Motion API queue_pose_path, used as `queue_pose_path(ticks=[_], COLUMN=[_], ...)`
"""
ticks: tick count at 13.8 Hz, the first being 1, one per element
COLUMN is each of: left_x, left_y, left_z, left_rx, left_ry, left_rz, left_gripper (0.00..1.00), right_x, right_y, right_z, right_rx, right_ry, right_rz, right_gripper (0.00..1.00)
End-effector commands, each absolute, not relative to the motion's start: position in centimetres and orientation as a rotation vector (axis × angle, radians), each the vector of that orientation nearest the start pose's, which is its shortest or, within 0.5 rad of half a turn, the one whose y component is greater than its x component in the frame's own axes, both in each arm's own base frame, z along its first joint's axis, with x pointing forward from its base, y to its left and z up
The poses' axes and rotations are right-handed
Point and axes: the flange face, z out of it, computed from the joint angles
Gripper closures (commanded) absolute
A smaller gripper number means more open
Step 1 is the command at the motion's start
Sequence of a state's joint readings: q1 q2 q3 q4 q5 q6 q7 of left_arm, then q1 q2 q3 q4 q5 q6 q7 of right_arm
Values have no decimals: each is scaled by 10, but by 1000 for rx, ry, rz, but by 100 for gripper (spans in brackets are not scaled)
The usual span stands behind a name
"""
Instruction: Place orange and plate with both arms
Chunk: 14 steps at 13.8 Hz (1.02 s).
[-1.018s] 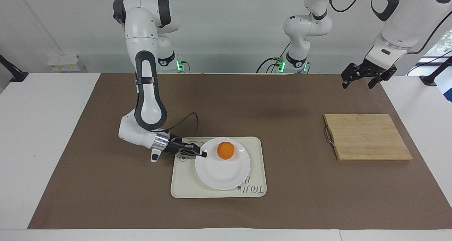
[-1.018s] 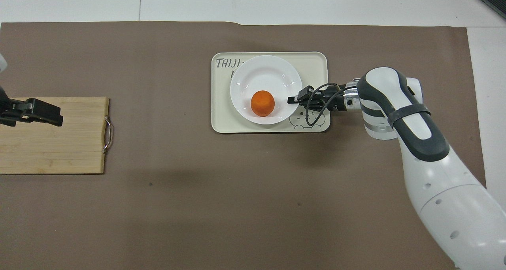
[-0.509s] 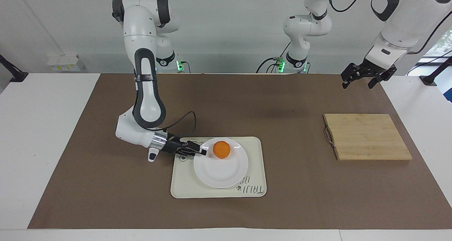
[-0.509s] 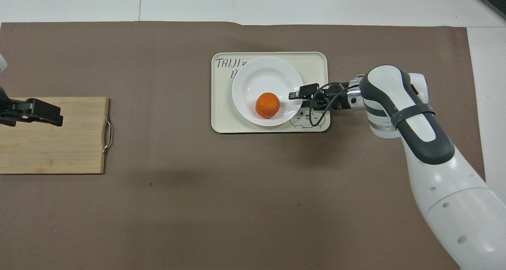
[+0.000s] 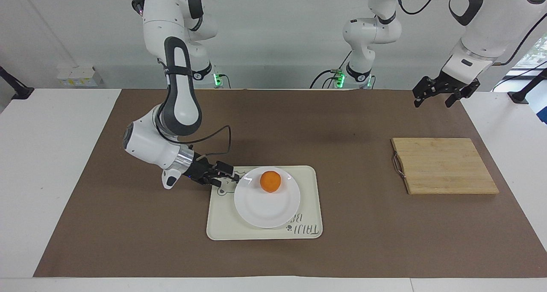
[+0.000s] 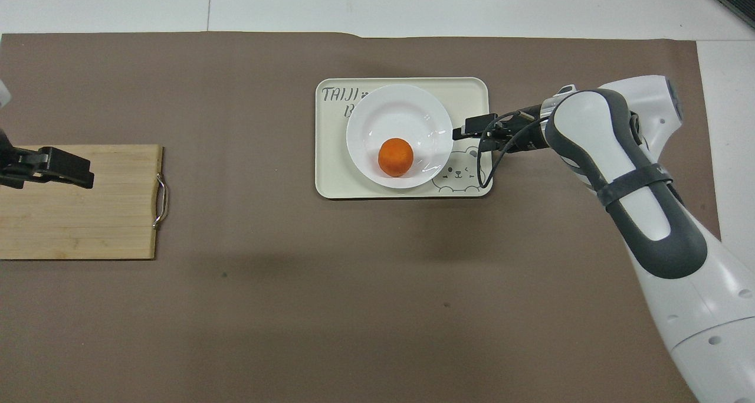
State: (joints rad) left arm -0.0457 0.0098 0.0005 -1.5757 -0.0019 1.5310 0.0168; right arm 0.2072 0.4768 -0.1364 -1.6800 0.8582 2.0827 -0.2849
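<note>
**Now: orange on the plate, plate on the tray**

Centrally in the lower half of the facing view, a plain round glossy white plate (image 5: 267,202) lies flat on a rectangular cream tray with a bear drawing and lettering (image 5: 310,206), which sits on the brown-covered table (image 5: 342,125). The small round bright-orange orange (image 5: 270,181) rests on the plate, on the part of it nearer to the robots. In the overhead view the plate (image 6: 400,114) covers the middle of the tray (image 6: 472,93), with the orange (image 6: 395,157) toward its lower edge and the bear drawing just beside the plate at the tray's lower right corner.

The right arm reaches down from the upper left of the facing view. Its black right pincer (image 5: 233,178) is low over the tray's corner, just beside the plate's rim; its fingers are apart; whether it touches the rim cannot be told. In the overhead view the right pincer (image 6: 462,133) sits at the plate's right edge.

The left arm waits at the upper right of the facing view, its left pincer (image 5: 433,100) up in the air with fingers spread and nothing between them. In the overhead view it (image 6: 88,176) hangs over a rectangular bamboo cutting board with a metal handle (image 6: 112,226), which lies flat toward the left arm's end of the table, well apart from the tray.
</note>
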Motion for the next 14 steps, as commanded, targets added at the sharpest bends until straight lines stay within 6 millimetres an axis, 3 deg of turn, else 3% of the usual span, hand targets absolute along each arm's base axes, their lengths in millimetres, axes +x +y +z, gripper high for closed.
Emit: queue_pose_path(ticks=[1,3,6,11,14], left_x=[550,550,550,550,550], left_y=[-24,-23,-24,-24,-23], left_z=[620,619,620,619,619], left_rx=[-3143,-3143,-3143,-3143,-3143], left_ry=[104,101,104,104,101], left_rz=[80,82,80,82,82], left_gripper=[0,0,0,0,0], right_x=[664,661,652,622,600], right_y=[82,77,62,-5,-18], right_z=[365,392,437,487,528], right_rx=[-2601,-2694,-2847,-2945,-3043], right_ry=[106,165,109,144,95], right_rz=[-42,-56,-123,-35,-48], right_gripper=[0,0,0,0,0])
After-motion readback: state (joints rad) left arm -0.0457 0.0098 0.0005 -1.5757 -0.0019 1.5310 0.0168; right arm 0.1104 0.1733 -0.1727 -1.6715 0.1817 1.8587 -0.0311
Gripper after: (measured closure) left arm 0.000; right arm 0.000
